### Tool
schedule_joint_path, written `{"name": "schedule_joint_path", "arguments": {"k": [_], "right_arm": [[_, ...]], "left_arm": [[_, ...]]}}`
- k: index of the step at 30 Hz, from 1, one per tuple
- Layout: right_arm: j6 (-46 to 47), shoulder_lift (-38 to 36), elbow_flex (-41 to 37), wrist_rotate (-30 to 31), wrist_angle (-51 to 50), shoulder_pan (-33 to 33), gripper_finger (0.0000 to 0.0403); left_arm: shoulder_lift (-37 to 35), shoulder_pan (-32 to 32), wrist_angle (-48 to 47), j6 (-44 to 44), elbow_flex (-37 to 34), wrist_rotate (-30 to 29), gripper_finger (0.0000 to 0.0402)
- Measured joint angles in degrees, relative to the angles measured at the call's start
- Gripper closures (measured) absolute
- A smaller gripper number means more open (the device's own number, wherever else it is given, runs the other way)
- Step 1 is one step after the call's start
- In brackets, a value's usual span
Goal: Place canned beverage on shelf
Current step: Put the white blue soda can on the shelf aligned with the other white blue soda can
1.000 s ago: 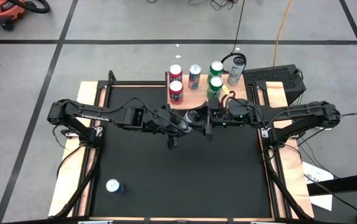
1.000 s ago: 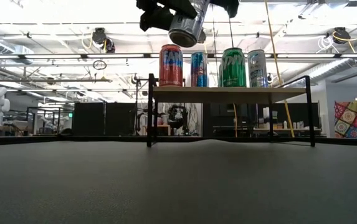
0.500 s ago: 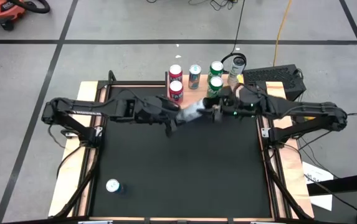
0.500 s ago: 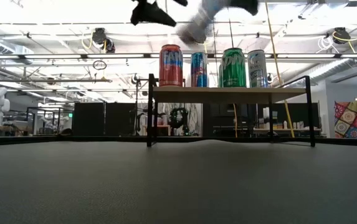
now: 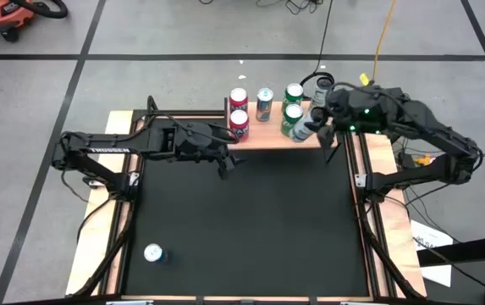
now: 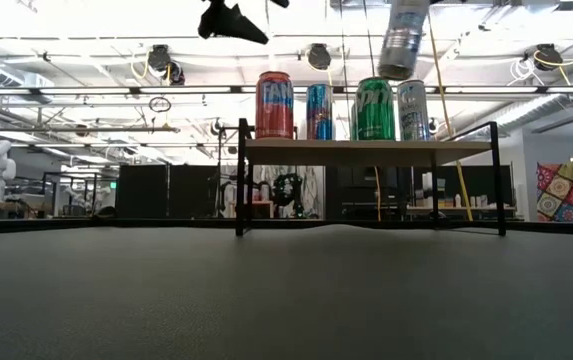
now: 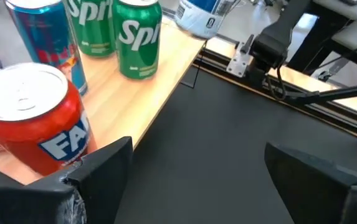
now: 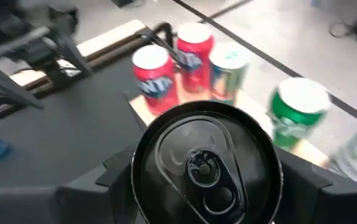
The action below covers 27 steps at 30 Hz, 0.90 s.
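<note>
The shelf stands at the table's far edge on thin black legs; its light wood top carries two red cans, a blue can, two green cans and a silver can. My right gripper is shut on a silver can above the shelf's right end. My left gripper is open and empty, in front of the shelf's left end, beside the near red can. My right gripper pinches the silver can's side wall just below its top rim between its two fingers. The fingers point slantwise down. The can hangs steeply tilted, top up, lifted clear above the cans on the shelf.
Another can with a blue side stands on the black mat near the table's near left corner. Wooden rails border the mat on left and right. A black box sits behind the shelf's right end.
My right gripper has carried the silver can from mid-table, in front of the shelf, toward the far right and up over the shelf's right end; the can is still tilted. My left gripper has drawn back toward the table's left.
</note>
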Motion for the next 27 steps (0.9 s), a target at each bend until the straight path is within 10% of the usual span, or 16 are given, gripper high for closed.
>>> {"name": "schedule_joint_path", "arguments": {"k": [11, 27], "right_arm": [[-4.6, 0.4, -3.7, 3.9, -6.8, -10.8, 0.0154], [-14.4, 0.4, -11.9, -9.1, 0.1, -27.0, 0.0154]], "left_arm": [[-0.6, 2.3, -0.3, 3.0, 0.0, -0.1, 0.0038], [-0.6, 3.3, -2.5, 4.6, 0.0, 0.0, 0.0038]]}}
